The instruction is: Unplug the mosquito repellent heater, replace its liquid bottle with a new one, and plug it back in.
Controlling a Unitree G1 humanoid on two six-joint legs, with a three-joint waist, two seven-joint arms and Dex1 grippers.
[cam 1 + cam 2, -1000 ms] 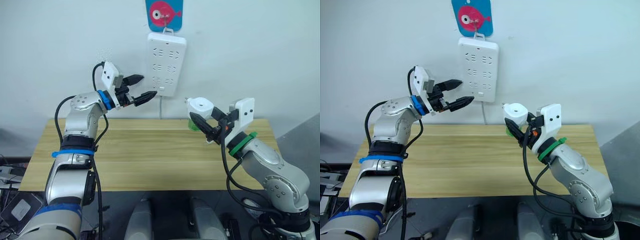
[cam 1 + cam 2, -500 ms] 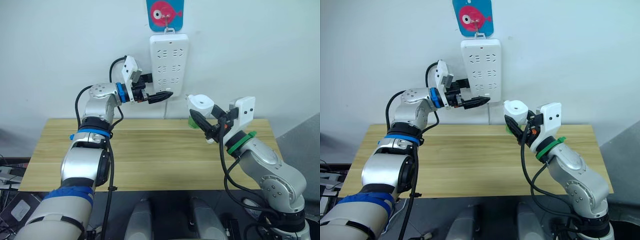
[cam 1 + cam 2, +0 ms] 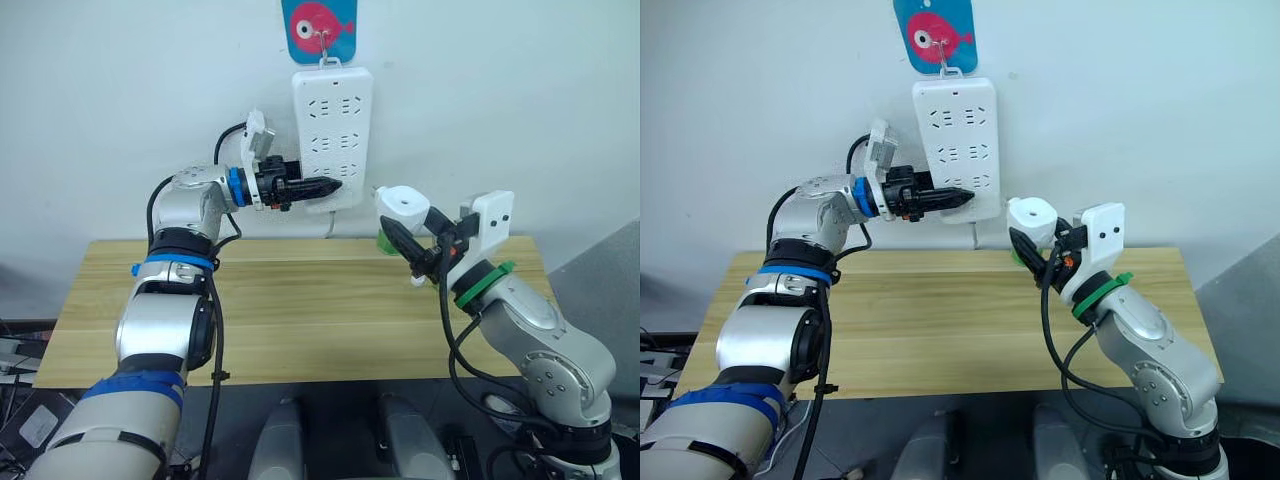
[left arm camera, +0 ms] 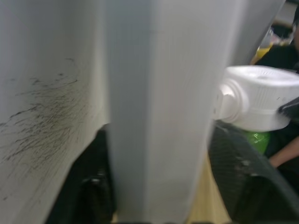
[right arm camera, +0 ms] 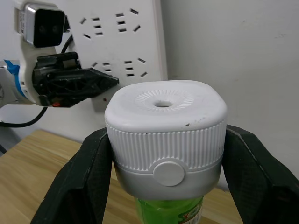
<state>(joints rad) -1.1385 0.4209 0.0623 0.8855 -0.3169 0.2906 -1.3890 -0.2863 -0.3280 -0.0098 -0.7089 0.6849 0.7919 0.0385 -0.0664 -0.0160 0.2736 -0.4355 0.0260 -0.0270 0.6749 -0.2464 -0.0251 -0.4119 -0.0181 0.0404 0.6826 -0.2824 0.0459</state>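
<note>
The white mosquito repellent heater [image 3: 403, 208] is held above the table's right side, my right gripper [image 3: 420, 240] shut on its sides. Its round vent [image 5: 162, 101] faces up. A green liquid bottle [image 3: 386, 243] hangs under the heater, its lower part [image 5: 169, 211] out of frame. My left gripper [image 3: 322, 187] reaches to the lower part of the white power strip [image 3: 332, 120] on the wall. In the left wrist view the strip's edge [image 4: 159, 93] lies between the two black fingers [image 4: 96, 186], which close on it.
The power strip hangs from a blue hook plate with a pink fish [image 3: 318, 25], its cord running down behind the wooden table [image 3: 280, 310]. The heater hangs just right of the strip's lower corner.
My left gripper swung right from open in mid-air to the strip's lower part and is closing on its edge. The right gripper kept the heater almost still.
</note>
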